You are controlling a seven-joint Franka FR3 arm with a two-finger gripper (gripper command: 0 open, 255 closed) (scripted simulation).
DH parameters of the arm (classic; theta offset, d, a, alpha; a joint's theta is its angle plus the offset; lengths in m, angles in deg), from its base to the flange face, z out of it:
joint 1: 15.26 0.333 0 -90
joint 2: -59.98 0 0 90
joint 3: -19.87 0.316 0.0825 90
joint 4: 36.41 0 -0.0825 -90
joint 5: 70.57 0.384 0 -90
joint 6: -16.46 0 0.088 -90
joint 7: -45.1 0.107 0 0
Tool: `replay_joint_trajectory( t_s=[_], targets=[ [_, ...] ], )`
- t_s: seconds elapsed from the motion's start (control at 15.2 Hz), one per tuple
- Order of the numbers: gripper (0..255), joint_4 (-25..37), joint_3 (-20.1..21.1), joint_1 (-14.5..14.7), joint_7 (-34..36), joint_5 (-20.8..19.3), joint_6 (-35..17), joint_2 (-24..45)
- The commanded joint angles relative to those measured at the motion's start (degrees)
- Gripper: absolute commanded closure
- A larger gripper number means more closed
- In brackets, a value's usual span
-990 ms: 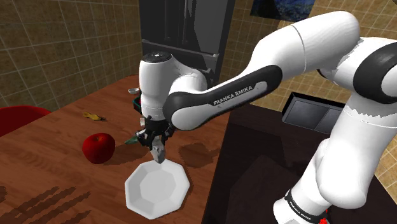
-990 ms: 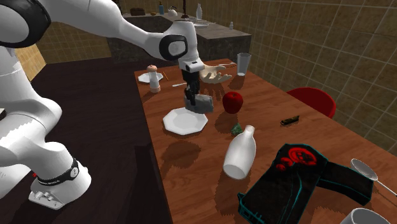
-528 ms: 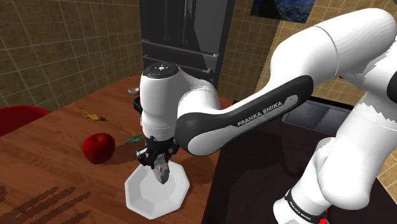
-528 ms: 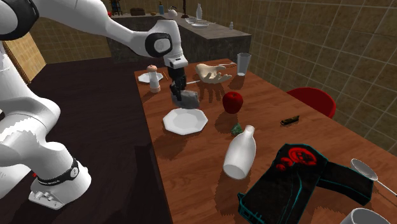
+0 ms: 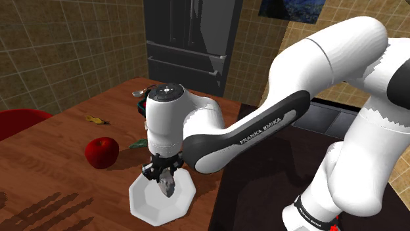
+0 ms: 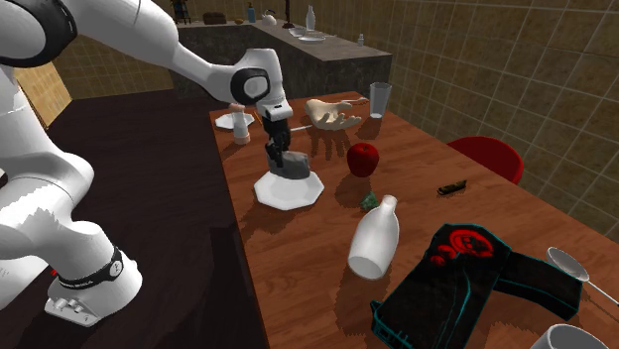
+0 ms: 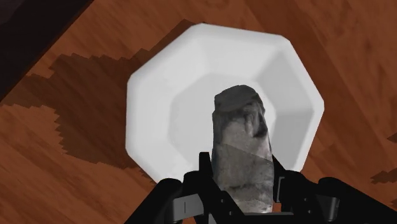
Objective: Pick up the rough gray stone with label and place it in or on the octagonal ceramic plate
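**Stone clamped right over the plate**

Shoulder view first, left to right. A round red apple (image 5: 102, 152) sits on the brown wooden table (image 5: 59, 141), well in from the edge. Next to it, a white octagonal plate (image 5: 146, 205) lies close to the table edge on the stand's side. The all-black two-finger gripper (image 5: 164, 178) points down over that plate. Its fingers are clenched on the rough gray stone (image 5: 169, 188), which lies roughly level between them.

In the wrist view the stone (image 7: 245, 140) hangs over the middle of the plate (image 7: 149, 102), pinched from both sides. Can't tell whether its underside touches the plate or not.

The second exterior view has the gripper (image 6: 279, 157), stone (image 6: 291, 164) and plate (image 6: 298, 196) by the table's long edge on the arm's side. The apple (image 6: 363, 159) is further in. After that comes a white bottle (image 6: 375, 238) lying on its side, then a black and red cloth (image 6: 461, 273) toward the table end nearest that camera.
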Motion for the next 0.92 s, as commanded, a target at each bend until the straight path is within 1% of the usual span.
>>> replay_joint_trajectory(
  t_s=[0.0,0.33,0.86],
  targets=[
    [255,-0.6,-0.1,0.1,0.7,-0.9,-1.4,1.0],
    [255,-2.0,-0.7,0.5,3.0,-3.7,-5.0,3.9],
    [255,-2.0,-0.7,0.5,3.0,-3.7,-5.0,3.9]
  ],
)
